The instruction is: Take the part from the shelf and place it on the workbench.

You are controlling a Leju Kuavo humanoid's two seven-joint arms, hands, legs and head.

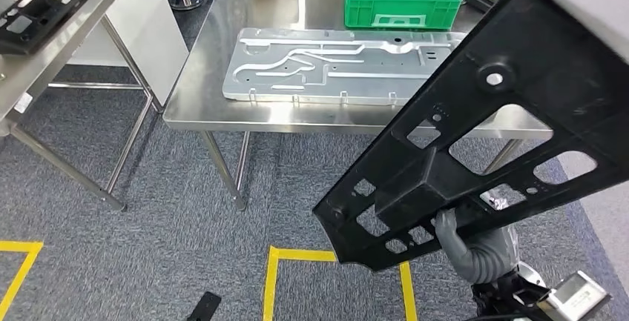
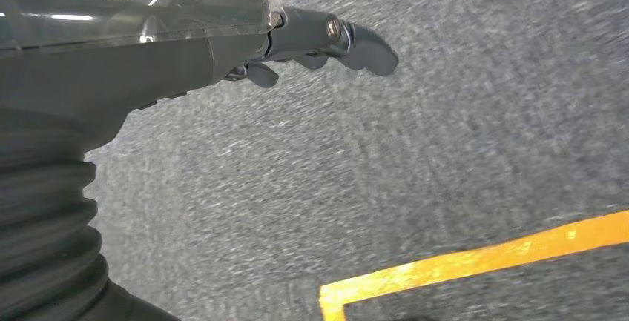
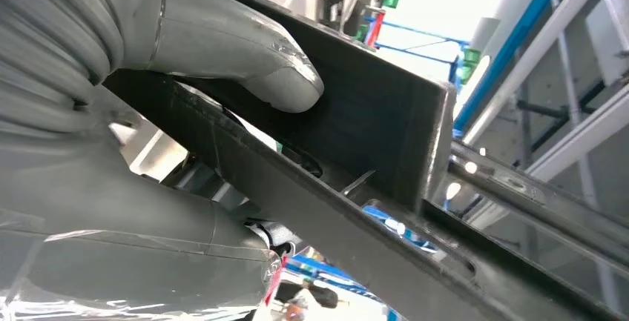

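Right hand (image 1: 451, 226) grips the black part (image 1: 489, 128) from beneath, thumb pressed on its rib. Part's long axis slants up and right, in front of the desk (image 1: 200, 98) edge ahead. Left hand (image 2: 326, 39) hangs, fingers nearly straight, holding nothing.

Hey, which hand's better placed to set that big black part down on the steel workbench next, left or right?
Right. The right hand already grips the black part, held tilted in front of the workbench. The left hand holds nothing, over the carpet beside a yellow line.
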